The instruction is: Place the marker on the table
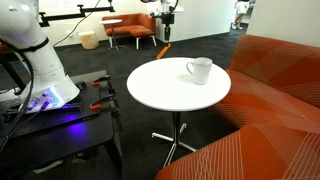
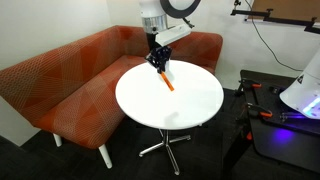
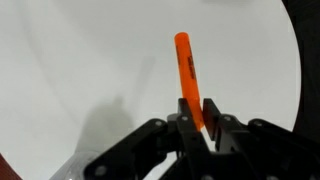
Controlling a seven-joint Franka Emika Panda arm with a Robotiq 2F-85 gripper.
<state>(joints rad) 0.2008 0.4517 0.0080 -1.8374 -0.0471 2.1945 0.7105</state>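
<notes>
The marker [image 3: 186, 70] is a thin orange pen held by its near end between my gripper's fingers [image 3: 198, 118], which are shut on it. In both exterior views the gripper [image 2: 160, 66] [image 1: 165, 38] hangs over the round white table [image 2: 190, 105] [image 1: 160, 90]. The marker [image 2: 168, 81] [image 1: 162, 47] slants down from the fingers toward the tabletop. I cannot tell whether its tip touches the surface. A white mug [image 1: 199, 70] stands on the table, apart from the gripper; part of it shows at the bottom left edge of the wrist view.
An orange sofa [image 2: 70, 80] [image 1: 270, 90] curves around the table. A dark bench with tools [image 1: 60, 120] [image 2: 280, 125] and the white robot base [image 1: 35, 60] stand beside it. An orange armchair [image 1: 130, 28] and a pale bin [image 1: 89, 40] are far back.
</notes>
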